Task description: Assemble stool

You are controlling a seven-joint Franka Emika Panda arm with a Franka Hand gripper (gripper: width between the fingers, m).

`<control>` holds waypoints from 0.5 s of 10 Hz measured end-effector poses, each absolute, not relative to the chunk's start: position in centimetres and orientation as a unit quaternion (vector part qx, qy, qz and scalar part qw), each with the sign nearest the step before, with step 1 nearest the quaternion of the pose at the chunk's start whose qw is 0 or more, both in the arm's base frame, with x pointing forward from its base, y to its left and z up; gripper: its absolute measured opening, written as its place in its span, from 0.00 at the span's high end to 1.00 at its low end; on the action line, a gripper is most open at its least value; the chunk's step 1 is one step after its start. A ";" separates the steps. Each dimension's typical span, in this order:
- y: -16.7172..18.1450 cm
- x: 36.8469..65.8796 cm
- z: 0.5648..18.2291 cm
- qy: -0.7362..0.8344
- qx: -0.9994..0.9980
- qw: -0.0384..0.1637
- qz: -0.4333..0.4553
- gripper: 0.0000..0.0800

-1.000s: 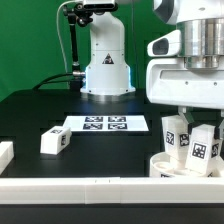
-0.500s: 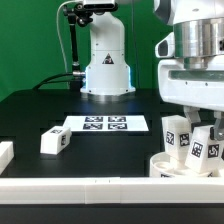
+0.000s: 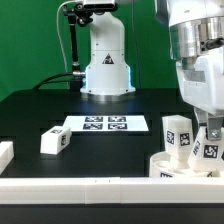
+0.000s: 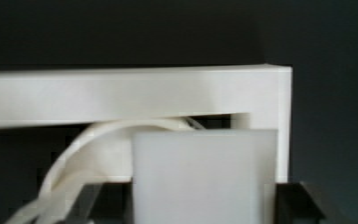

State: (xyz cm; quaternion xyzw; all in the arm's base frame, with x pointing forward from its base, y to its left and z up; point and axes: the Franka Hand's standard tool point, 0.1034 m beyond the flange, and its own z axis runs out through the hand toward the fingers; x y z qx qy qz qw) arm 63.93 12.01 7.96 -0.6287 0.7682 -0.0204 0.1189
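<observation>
Insp. note: stool parts, position and handling.

Gripper (image 3: 207,128) sits low at the exterior view's right, over the seat disc (image 3: 165,163). Wrist view shows the held leg (image 4: 202,170) filling the gap between the fingers, so the pincer is judged clamped on it; contact faces themselves not visible. In the exterior view this leg (image 3: 212,150) is tilted with its foot at the disc. The standing leg (image 3: 177,133) is upright just beside it on the disc. The loose leg (image 3: 53,141) lies well apart on the table (image 3: 40,115), near the marker board (image 3: 105,124). Border rail (image 3: 100,186) runs along the front.

Handling, est.: legs are rigid plastic, light, smooth and prob. slippery. Grip across the flat sides at mid-height, clear of the socket end. Disc is stiff but shallow and may slide if pushed off-axis.
</observation>
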 end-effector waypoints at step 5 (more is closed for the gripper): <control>13.0 64.0 8.0 0.841 -0.522 0.144 -0.004 0.57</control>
